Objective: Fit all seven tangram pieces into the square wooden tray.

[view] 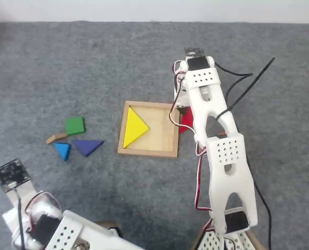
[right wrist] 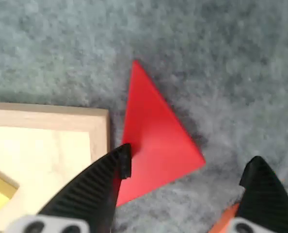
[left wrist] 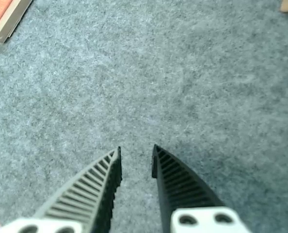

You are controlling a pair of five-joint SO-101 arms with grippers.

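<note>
Straddling the red triangle (right wrist: 153, 141), the right gripper (right wrist: 190, 158) stands wide open and grips nothing. The triangle lies flat on the grey carpet (left wrist: 183, 73), just beside the wooden tray (right wrist: 98, 128). The left gripper (left wrist: 136, 151) hangs over bare carpet, its jaws slightly parted and empty. A yellow triangle (view: 133, 127) sits inside the tray, and a green square (view: 75, 125) and a blue triangle (view: 63, 150) lie close together.

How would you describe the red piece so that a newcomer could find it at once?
Find the wooden tray in the middle of the grey mat. On the mat just beside its edge, under the open right gripper, lies the red triangle. It is the only red piece; the yellow triangle sits inside the tray.
</note>
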